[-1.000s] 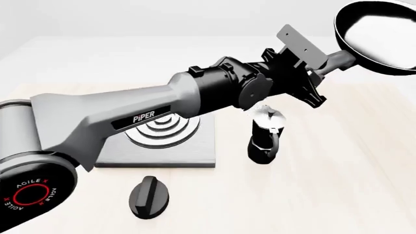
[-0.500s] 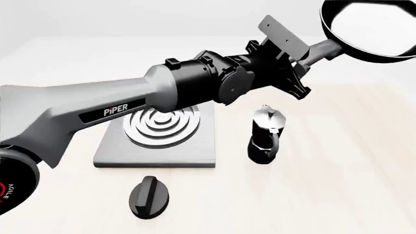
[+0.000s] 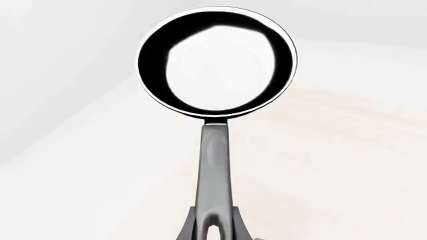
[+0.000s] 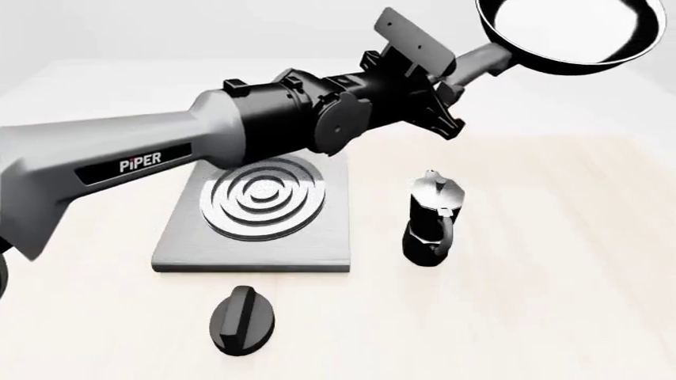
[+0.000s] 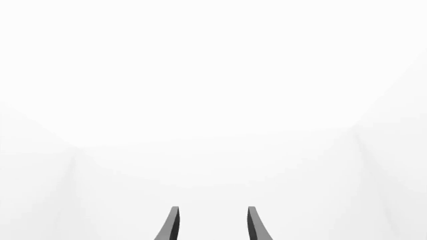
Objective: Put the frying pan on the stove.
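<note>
The left arm (image 4: 158, 158) reaches from the near left across the table (image 4: 549, 301) toward the far right, and the left gripper (image 4: 457, 79) holds the frying pan (image 4: 565, 32) up in the air by its long dark handle (image 4: 480, 62). The left wrist view shows the jaws closed on the handle's looped end (image 3: 213, 227), with the pan (image 3: 217, 62) straight out ahead, its glossy inside facing the camera and its thin pale rim showing all round. In the front view the pan hangs high at the far right, above and beyond the moka pot (image 4: 431, 218), and clear of the table.

The stove (image 4: 259, 214) lies flat on the table left of centre, with its raised silver rings (image 4: 264, 198) partly under the arm's forearm. The pan is well apart from it, off to the right. The moka pot stands upright just to the right of the stove. The small black knob (image 4: 243, 319) lies on the near side of the stove.

The right gripper (image 5: 212, 225) appears only in its own wrist view, where two dark fingertips (image 5: 172, 225) stand apart with nothing between them, against a blank pale background.
</note>
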Tool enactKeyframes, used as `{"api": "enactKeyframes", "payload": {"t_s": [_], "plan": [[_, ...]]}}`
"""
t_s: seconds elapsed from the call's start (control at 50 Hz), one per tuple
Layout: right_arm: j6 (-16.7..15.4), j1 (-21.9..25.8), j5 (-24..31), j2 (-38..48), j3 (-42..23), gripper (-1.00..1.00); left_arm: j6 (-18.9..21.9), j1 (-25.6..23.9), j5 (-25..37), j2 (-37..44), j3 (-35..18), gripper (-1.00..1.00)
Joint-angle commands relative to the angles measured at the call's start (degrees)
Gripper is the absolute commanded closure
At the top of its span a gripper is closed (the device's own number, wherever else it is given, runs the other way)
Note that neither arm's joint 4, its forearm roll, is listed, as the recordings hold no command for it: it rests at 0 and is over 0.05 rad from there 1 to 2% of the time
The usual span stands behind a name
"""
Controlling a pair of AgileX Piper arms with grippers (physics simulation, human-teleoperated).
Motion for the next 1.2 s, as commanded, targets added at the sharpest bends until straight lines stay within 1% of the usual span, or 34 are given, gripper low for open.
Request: {"api": "enactKeyframes", "payload": {"t_s": [0.02, 0.12, 0.16, 0.26, 0.7, 1.2], "plan": [[-0.29, 0.2, 2.03, -0.02, -2.14, -1.0, 0.06, 2.11, -0.56, -1.08, -2.3, 1.0], [-0.47, 0.19, 2.37, -0.02, -2.44, -1.0, -0.2, 2.68, -0.39, -0.95, -3.0, 1.0], [-0.56, 0.26, 2.49, -0.02, -2.55, -1.0, -0.37, 3.08, -1.57, -3.4, 0.26, 1.0], [-0.7, 0.33, 2.4, -0.02, -2.37, -1.0, -0.65, 4.22, -3.34, -5.2, 3.31, 1.0], [-1.03, 0.44, 1.97, -0.02, -1.75, -1.0, -1.85, 8.2, -7.31, -9.22, 10.89, 1.0], [-0.92, -0.23, 1.2, -0.02, -0.72, -1.0, -2.33, 11.39, -8.77, -13.61, 16.29, 1.0]]}}
